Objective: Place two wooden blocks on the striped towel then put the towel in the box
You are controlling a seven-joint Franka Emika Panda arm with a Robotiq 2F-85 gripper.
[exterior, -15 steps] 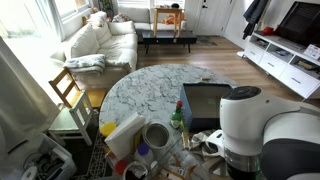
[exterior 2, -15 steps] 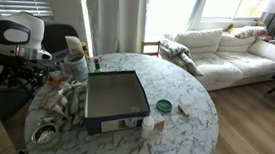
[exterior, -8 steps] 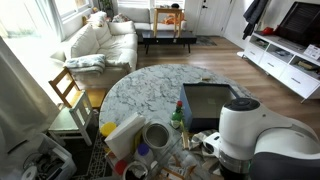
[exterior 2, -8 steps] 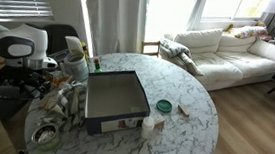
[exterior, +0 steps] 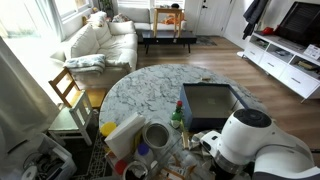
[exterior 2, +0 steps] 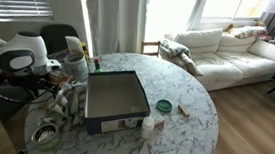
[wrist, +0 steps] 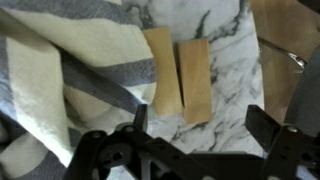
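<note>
In the wrist view two light wooden blocks (wrist: pixel 160 68) (wrist: pixel 196 80) lie side by side on the marble table. The left block touches the edge of the cream towel with grey stripes (wrist: pixel 70 60), which is spread to the left. My gripper (wrist: pixel 200 125) is open and empty, its fingers hovering just below the blocks. The dark open box shows in both exterior views (exterior: pixel 190 96) (exterior 2: pixel 112 117). In the first exterior view my arm (exterior: pixel 245 140) (exterior 2: pixel 21 57) hides the gripper and the blocks.
The round marble table (exterior 2: pixel 176 90) holds a green lid (exterior 2: pixel 163 106), a small white bottle (exterior 2: pixel 148 124) and a small wooden piece (exterior 2: pixel 184 110). Bottles, a mug (exterior: pixel 156 135) and clutter crowd the table's edge near the arm. A sofa (exterior: pixel 100 40) stands beyond.
My arm has come down lower towards the table in both exterior views. The box and the table items have not moved.
</note>
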